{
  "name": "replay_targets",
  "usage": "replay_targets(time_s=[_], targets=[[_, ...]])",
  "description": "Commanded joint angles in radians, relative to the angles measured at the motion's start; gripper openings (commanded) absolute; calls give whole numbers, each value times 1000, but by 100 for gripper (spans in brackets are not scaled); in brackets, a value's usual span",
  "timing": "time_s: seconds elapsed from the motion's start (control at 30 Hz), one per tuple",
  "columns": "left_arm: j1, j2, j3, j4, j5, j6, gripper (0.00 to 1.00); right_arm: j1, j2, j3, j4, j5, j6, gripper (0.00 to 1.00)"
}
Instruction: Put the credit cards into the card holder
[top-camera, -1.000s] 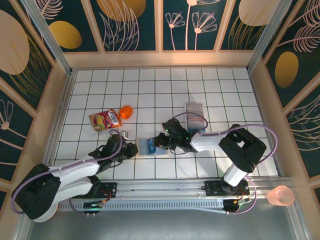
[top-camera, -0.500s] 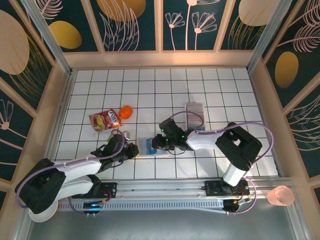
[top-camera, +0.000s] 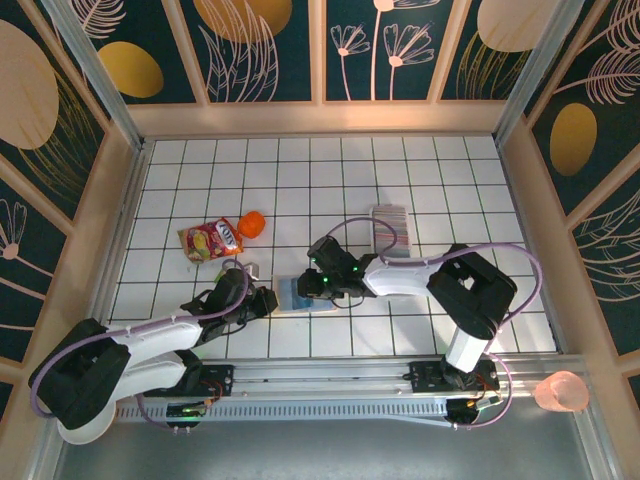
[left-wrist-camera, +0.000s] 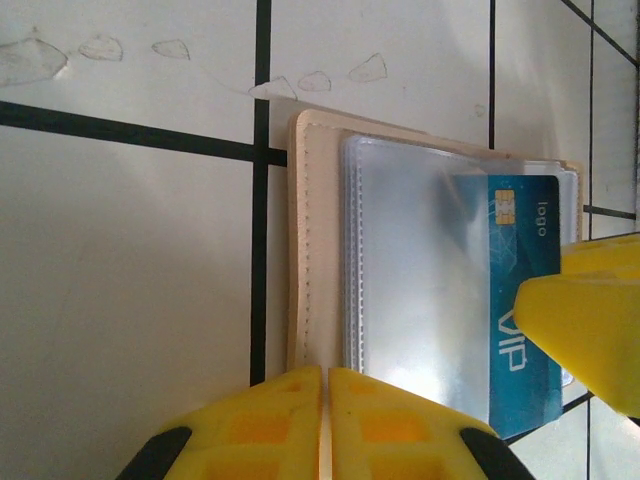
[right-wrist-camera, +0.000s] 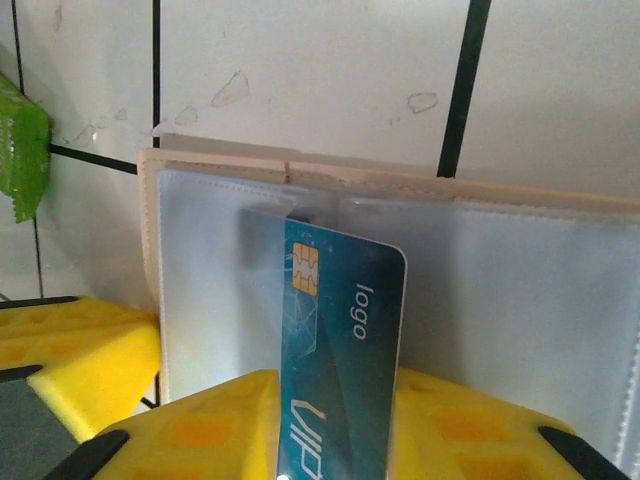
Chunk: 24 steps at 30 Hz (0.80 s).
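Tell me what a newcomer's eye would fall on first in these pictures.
A blue card with a chip, partly in a clear sleeve of the beige card holder, mid-table near the front. The right gripper is at the card; the left gripper, shut, is at the holder's edge. A red pouch lies further left.

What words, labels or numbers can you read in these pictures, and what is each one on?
"logo": small white letters on the blue credit card.
"VIP": large white letters on the same card.
The print on the red snack pouch is too small to read.
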Motion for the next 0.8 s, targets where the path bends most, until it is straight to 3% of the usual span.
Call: replay_targets(time_s=[0.0,0.17,0.43,0.77], targets=[[-4,-13,-14,17,11,-1,10,7,-13,26,-93,76,-41,33],[-5,-13,-15,19,15,0,10,7,-7,31,-104,65,-49,36],[-3,-17,-14,18,15,1,10,19,22,57,-107,61,-49,28],[-4,-22,-25,25,17,-3,9,46,55,113,-114,50,-51,27]])
